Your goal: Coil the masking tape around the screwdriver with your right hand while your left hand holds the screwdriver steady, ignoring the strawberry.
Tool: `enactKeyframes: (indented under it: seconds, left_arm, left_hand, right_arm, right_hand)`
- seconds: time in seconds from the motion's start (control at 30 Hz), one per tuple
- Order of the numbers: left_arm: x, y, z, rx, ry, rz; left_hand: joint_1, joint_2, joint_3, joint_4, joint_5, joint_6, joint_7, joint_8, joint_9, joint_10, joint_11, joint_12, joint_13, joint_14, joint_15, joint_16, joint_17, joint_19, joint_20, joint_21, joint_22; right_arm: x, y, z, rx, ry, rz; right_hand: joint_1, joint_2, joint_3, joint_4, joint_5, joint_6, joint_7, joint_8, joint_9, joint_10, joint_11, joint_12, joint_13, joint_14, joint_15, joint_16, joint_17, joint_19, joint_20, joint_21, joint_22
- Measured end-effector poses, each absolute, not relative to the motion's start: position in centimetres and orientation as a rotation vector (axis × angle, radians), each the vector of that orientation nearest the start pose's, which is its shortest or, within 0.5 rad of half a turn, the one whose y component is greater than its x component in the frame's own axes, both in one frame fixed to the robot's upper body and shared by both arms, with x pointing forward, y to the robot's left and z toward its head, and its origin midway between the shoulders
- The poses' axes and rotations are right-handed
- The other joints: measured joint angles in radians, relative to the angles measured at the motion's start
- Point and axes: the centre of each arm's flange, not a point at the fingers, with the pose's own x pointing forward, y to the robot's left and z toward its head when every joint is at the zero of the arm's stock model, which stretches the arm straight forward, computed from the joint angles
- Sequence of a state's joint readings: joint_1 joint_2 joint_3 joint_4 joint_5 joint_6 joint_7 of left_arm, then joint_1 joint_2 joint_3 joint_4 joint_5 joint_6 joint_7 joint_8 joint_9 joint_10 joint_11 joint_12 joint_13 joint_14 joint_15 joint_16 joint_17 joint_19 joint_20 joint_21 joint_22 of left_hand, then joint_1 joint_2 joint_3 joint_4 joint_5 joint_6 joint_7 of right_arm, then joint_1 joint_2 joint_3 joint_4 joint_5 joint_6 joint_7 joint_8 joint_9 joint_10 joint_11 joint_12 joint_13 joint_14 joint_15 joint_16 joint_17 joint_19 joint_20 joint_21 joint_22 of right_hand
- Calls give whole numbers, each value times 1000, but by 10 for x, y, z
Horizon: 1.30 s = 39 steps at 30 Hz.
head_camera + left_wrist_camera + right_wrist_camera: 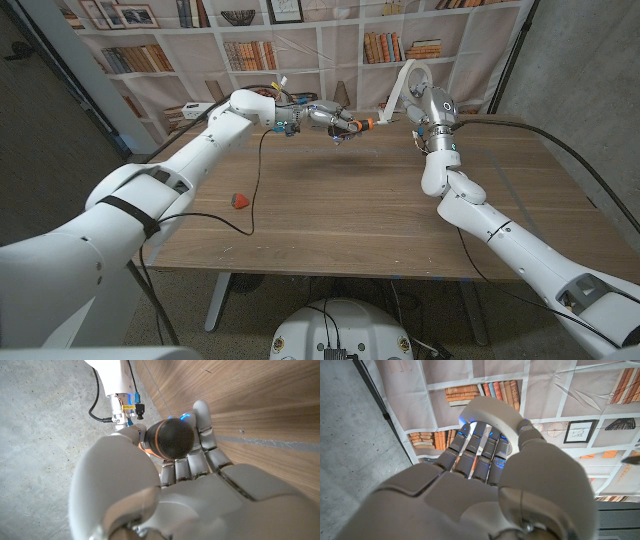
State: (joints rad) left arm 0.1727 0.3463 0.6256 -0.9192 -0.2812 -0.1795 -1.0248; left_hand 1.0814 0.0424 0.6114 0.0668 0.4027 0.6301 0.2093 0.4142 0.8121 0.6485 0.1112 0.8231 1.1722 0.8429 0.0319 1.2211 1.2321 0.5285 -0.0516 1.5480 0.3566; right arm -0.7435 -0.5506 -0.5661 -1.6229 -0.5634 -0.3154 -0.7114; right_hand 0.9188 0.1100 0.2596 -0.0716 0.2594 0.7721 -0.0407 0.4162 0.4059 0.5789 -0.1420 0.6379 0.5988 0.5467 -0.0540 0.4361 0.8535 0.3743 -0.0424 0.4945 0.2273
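**Tape drawn out to the screwdriver, coiling barely begun**

In the head view, the screwdriver point(352, 125) is held level above the far part of the table point(340, 215) by the left hand point(325, 117), its fingers closed on the handle. Just beside its tip, the masking tape point(414, 76) is gripped by the right hand point(425, 110), and a strip arcs from the roll toward the shaft. No wound turns can be made out, so nearly all coiling is judged to remain. The strawberry point(239, 200) lies well apart from the screwdriver, obstructing nothing.

In the left wrist view, the handle's dark butt is seen wrapped by fingers point(202, 435).

In the right wrist view, the roll is seen clasped at the fingertips point(485, 452).
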Motion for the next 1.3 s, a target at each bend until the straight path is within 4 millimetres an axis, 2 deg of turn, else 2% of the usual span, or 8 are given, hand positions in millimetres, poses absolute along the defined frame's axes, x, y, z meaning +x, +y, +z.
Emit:
enactKeyframes:
  seconds: [0.23, 0.37, 0.4, 0.77, 1.07, 1.17, 1.3]
  left_arm:
    - [655, 126, 148, 821, -461, -1110]
    - [655, 127, 147, 826, -454, -1108]
    - [657, 128, 148, 828, -449, -1103]
    - [661, 132, 151, 822, -440, -1082]
    - [665, 134, 155, 804, -450, -1066]
    - [665, 134, 156, 801, -456, -1062]
    - [665, 134, 159, 801, -465, -1052]
  left_hand:
    - [0, 0, 0, 0, -2, 0, 0, 0, 1, 0, 0, 0, -1, 1, -1, 0, -2, 0, 0, 0, 0]
    - [0, 0, 0, 0, -3, 0, 0, 0, 1, 0, 0, 0, -1, 1, -1, 3, -3, 0, 0, 0, -4]
    - [0, 0, 0, 0, -3, 0, 0, 0, 1, 0, 0, 0, -1, 1, -1, 4, -4, 0, 0, 0, -4]
    - [0, 0, 0, 0, -11, 0, 0, 0, -4, 0, 0, 5, -1, 0, -2, 6, -3, 0, 0, 0, -7]
    - [0, 0, 0, 0, -13, 0, 0, 0, -3, 1, -1, 5, -6, 0, -2, 7, -3, 0, 0, 0, -9]
    - [0, 0, 0, 0, -13, 0, 0, 0, -2, 1, -1, 5, -4, 0, -2, 7, -3, 0, 0, 0, -9]
    - [0, 0, 0, 0, -20, 0, 0, 0, -2, 1, -1, 5, -4, 1, -2, 11, -3, 0, 0, 1, -9]
  right_arm:
    - [588, -234, 67, -982, -973, -749]
    - [594, -238, 59, -984, -944, -752]
    - [584, -238, 62, -950, -1020, -804]
    - [570, -245, 43, -918, -1077, -868]
    - [550, -239, 28, -915, -1152, -876]
    - [541, -237, 23, -915, -1173, -882]
    - [533, -234, 18, -914, -1193, -891]
  right_hand:
    - [0, 0, 0, 0, 8, 0, 0, 0, -3, 0, 0, 0, 0, 11, 0, -4, 1, 5, -2, 8, -5]
    - [0, 0, 0, 0, 8, 0, 0, 0, -3, 0, 0, 0, 0, 15, 4, -4, 1, 12, 1, 13, -5]
    - [0, 0, 0, 0, 8, 0, 0, 0, -3, 0, 0, 0, -1, 18, 3, -4, 1, 12, 1, 13, -5]
    - [0, 0, 0, 0, 8, 0, 0, 6, -12, 0, 0, 0, 2, 25, 4, -11, 1, 22, -1, 21, -6]
    - [6, -6, -4, 4, 16, 0, 0, 6, -15, 0, 0, 0, 2, 28, 0, -22, 1, 24, 0, 28, -9]
    - [8, -8, -4, 4, 16, 0, 0, 16, -16, 0, 0, 0, 2, 32, -3, -23, 1, 24, 0, 28, -9]
    - [8, -8, -4, 4, 16, 0, 0, 17, -18, 0, 0, 0, 2, 36, 0, -26, 4, 24, 0, 28, -9]
